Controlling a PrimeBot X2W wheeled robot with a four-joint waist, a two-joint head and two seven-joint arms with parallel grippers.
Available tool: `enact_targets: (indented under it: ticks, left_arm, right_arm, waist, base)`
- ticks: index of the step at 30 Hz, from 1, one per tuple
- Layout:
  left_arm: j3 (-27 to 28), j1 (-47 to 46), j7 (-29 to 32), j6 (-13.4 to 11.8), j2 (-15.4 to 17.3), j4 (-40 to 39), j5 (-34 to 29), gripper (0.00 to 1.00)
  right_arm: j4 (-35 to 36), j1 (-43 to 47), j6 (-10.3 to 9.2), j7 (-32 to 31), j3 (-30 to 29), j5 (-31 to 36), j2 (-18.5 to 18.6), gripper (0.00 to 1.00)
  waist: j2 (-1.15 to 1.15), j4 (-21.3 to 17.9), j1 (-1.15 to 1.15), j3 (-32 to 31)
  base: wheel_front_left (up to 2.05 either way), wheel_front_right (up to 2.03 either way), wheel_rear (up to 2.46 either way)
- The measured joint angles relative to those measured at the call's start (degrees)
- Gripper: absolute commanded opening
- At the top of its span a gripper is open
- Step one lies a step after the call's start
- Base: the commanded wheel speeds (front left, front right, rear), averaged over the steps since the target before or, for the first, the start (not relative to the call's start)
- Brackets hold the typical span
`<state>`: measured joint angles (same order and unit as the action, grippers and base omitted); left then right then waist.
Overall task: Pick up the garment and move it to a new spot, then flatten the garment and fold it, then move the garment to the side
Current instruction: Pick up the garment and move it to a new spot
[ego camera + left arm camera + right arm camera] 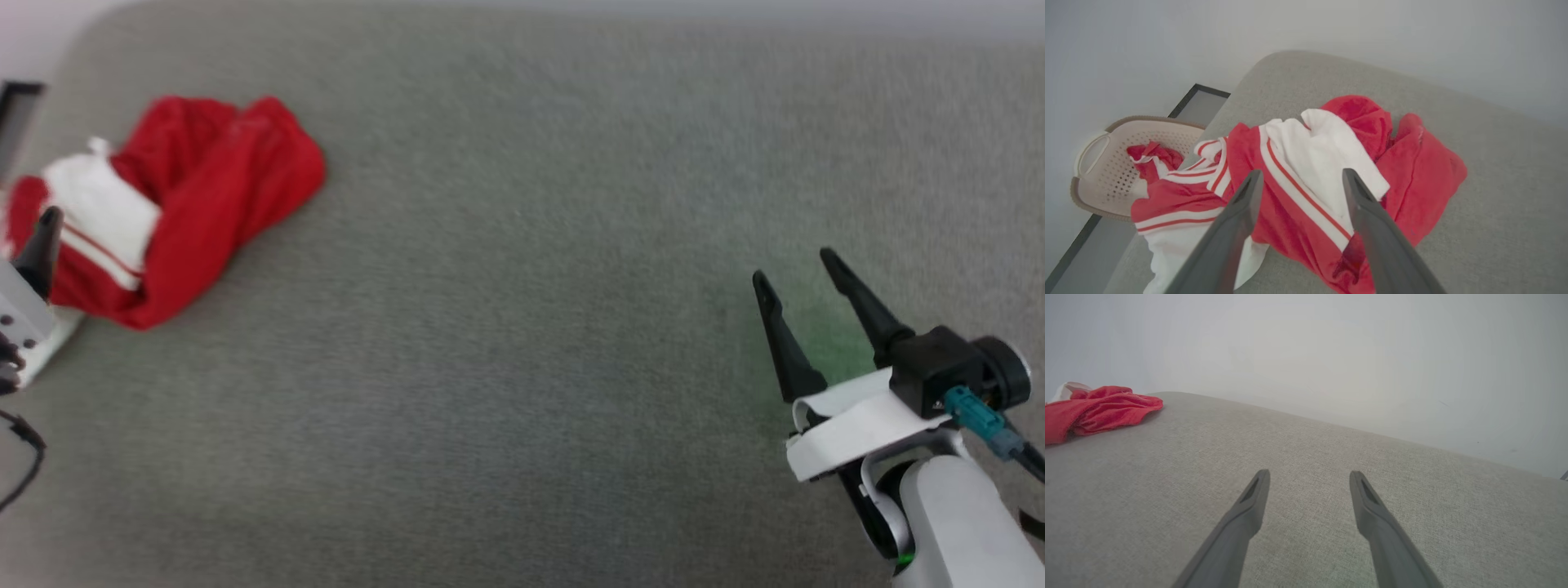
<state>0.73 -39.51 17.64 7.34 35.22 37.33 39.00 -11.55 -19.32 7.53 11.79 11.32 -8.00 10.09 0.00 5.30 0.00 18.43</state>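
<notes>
Left wrist view puts the garment (pixel 1412 183) right under my left fingers (pixel 1249 192). It is a crumpled red-and-white heap, and its striped seam and a white sleeve show in the gap between the two tips. Those fingers are spread wide with nothing in them, and I cannot tell whether the tips touch the cloth yet. I judge they are moving in on the bunched part because the pick-up comes first, and a raised fold between the tips is the easiest bite to close on.

Beyond and to the left of those tips, off the edge of the table (pixel 1494 204), stands a basket (pixel 1147 118) with a smaller red-and-white wad (pixel 1153 157) in it. That wad is not my job.

My right fingers (pixel 1251 498) are also parted and empty, over bare grey table. The garment lies well apart from them, far off to their left. I take it they wait there because that open stretch is a likely new spot, and a second grip will be wanted for spreading the cloth.

By count: one garment, one basket, one wad, and two pairs of fingers, both open.
</notes>
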Motion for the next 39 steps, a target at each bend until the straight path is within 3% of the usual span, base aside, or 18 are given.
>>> enact_targets:
  ticks: [11, 18, 19, 20, 29, 39]
  left_arm:
    - [-6.4, -10.0, 9.1, -0.1, 1.4, 17.7, 0.3, 1.0]
    - [-7.6, -15.6, 8.5, 0.0, 1.0, 24.6, -0.2, 1.0]
    - [-7.5, -16.1, 8.3, 0.0, 0.9, 25.4, -0.2, 0.45]
    - [-7.4, -16.5, 7.4, 0.0, 0.7, 26.1, 0.0, 0.0]
    - [-8.7, -17.7, 0.8, 0.0, 0.0, 28.0, 0.8, 0.0]
    - [-14.8, -17.5, -7.5, 0.1, 2.9, 17.4, 1.6, 0.0]
  right_arm:
    - [4.9, -0.7, 0.0, -2.3, -1.3, 1.0, -0.1, 1.0]
    - [6.5, -1.2, 0.0, -3.6, -1.5, 1.1, -0.7, 1.0]
    - [6.6, -1.2, 0.0, -3.7, -1.5, 1.1, -0.7, 1.0]
    - [6.7, -1.2, 0.0, -3.8, -1.5, 1.1, -0.7, 1.0]
    - [6.4, 0.2, 0.0, -3.7, -2.8, 1.0, -0.9, 1.0]
    - [3.9, 3.9, 0.0, -2.3, -4.2, -0.5, -1.6, 1.0]
  waist:
    - [0.0, -3.6, 0.0, 8.6]
    - [0.0, -4.4, 0.0, 10.8]
    - [0.0, -4.3, 0.0, 10.9]
    - [0.0, -4.3, 0.0, 10.8]
    - [0.0, -3.5, 0.0, 8.5]
    - [0.0, -1.8, 0.0, 2.2]
  base:
    - [0.0, 0.0, 0.0]
    - [0.0, 0.0, 0.0]
    - [0.0, 0.0, 0.0]
    - [0.0, 0.0, 0.0]
    - [0.0, 0.0, 0.0]
    - [0.0, 0.0, 0.0]
